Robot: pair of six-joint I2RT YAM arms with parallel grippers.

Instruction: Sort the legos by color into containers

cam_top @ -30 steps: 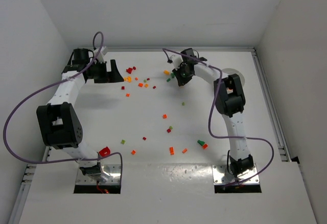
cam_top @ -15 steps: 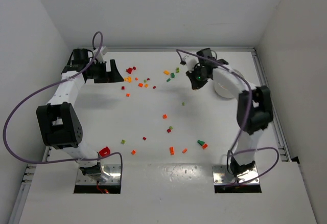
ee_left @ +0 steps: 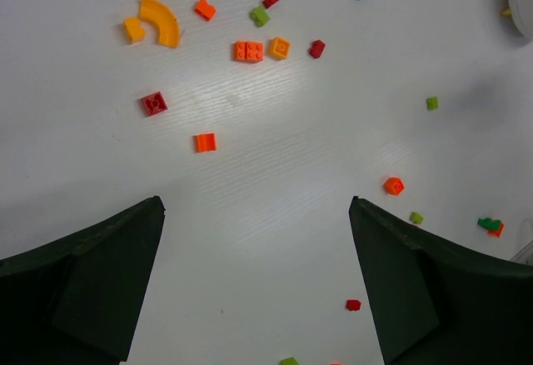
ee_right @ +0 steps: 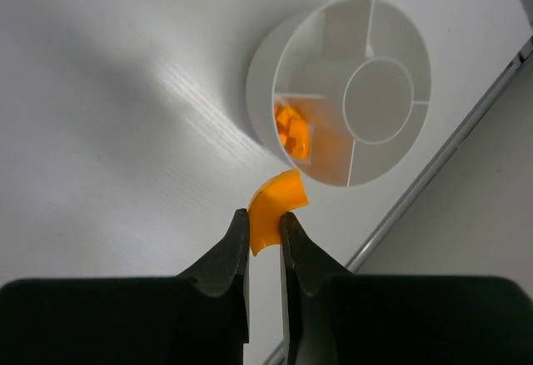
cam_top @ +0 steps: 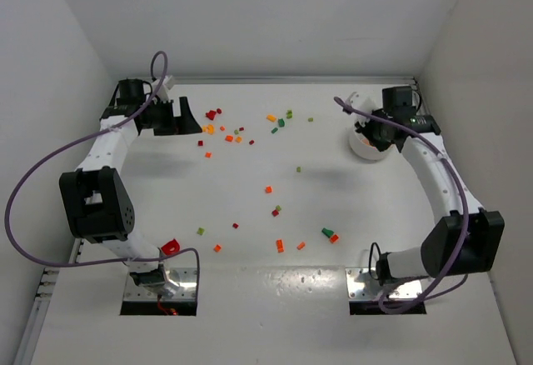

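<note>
Within the last second the right arm (cam_top: 435, 173) has swung from the scatter at 12 o'clock on the table (cam_top: 350, 215) to the divided white dish (ee_right: 260, 90) at 2 o'clock. The right gripper (ee_right: 265, 225) is clenched on a curved orange brick (ee_right: 275, 205), just off the rim beside the compartment (ee_right: 329, 150) at the well's 8 o'clock, which already holds an orange piece (ee_right: 291, 132). A drop there looks due. The left gripper (ee_left: 256, 207) stays spread wide, empty, over loose legos (ee_left: 248, 51) at 11 o'clock.
</note>
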